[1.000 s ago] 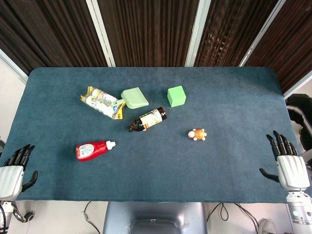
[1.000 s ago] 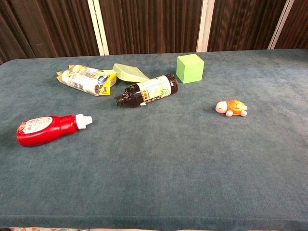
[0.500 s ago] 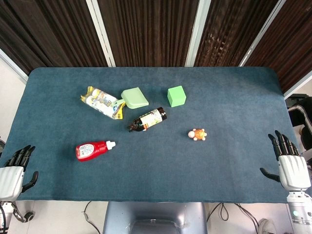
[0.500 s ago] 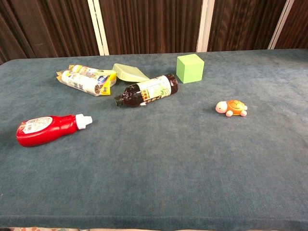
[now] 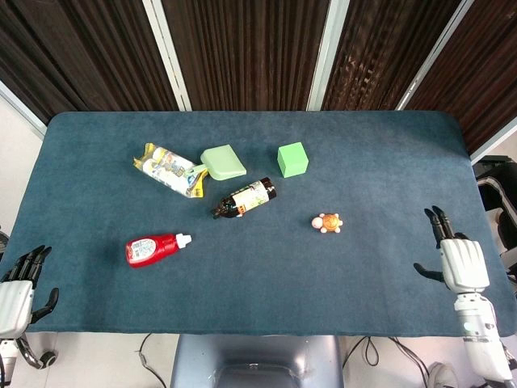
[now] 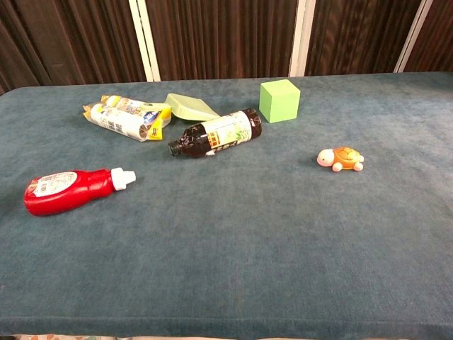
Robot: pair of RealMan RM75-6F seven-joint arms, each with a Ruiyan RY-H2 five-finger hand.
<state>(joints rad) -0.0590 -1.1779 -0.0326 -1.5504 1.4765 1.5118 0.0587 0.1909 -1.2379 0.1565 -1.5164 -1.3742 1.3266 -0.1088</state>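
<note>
Only the left hand idles at the near table edge — the right hand is moving inward over the cloth at about 4 o'clock, fingers spread and holding nothing; the left hand off the corner at 8 o'clock, likewise empty with fingers apart. Nearest the right hand is the toy turtle, well apart at its 10 o'clock, lying just right of table centre. Judged step: approach just begun. The reach calls for the right hand to travel inward and lower over the turtle's shell — small, low target.

Small orange toy turtle sits upright on the blue table.
</note>
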